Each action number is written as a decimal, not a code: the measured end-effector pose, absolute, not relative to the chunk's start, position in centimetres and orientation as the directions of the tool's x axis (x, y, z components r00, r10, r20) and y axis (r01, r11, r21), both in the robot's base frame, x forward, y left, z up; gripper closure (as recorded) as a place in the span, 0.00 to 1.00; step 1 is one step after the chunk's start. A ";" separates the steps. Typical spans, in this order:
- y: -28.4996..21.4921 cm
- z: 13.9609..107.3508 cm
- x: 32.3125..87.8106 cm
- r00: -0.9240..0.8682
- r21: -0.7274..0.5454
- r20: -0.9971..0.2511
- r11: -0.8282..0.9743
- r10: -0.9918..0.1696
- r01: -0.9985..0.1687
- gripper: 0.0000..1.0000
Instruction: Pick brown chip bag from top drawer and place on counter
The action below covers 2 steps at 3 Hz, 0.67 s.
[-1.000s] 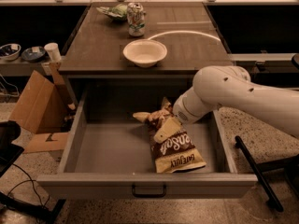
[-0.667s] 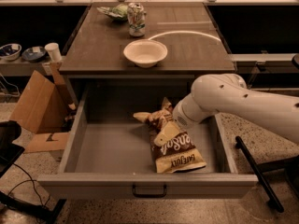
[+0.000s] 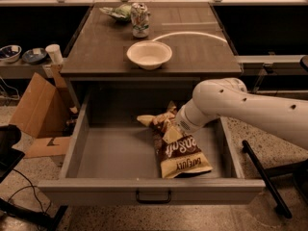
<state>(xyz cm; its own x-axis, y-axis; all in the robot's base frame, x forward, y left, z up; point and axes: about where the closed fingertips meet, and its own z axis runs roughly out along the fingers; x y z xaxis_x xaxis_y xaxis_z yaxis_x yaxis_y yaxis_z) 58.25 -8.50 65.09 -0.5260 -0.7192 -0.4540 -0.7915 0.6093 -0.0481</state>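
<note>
The top drawer [image 3: 110, 153] is pulled wide open, with its dark handle [image 3: 153, 196] on the front panel. The brown chip bag [image 3: 180, 153] lies flat on the drawer floor at right of centre, its cream-yellow band toward the front. My gripper [image 3: 163, 124] is down inside the drawer at the bag's far end, touching or just above its crumpled top. My white arm [image 3: 240, 105] reaches in from the right. The counter [image 3: 197, 52] with its pale curved line lies behind the drawer.
On the counter stand a white bowl [image 3: 149, 54], a drink can [image 3: 140, 19] and a small green bag [image 3: 118, 12]. A cardboard box [image 3: 38, 109] leans left of the drawer. A paper cup [image 3: 54, 53] and small bowls [image 3: 9, 52] sit on the left shelf.
My arm has shifted slightly left and lower over the drawer. The gripper stays at the bag's far end, and the bag has not visibly moved.
</note>
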 end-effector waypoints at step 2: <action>-9.1 68.8 57.3 -0.524 -0.063 -0.492 0.629 -0.695 -0.775 0.95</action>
<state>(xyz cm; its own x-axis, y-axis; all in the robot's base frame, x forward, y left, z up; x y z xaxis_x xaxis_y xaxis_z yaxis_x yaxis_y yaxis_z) 57.26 -9.12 68.76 -0.5242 -0.6949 -0.4923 -0.7747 0.6292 -0.0633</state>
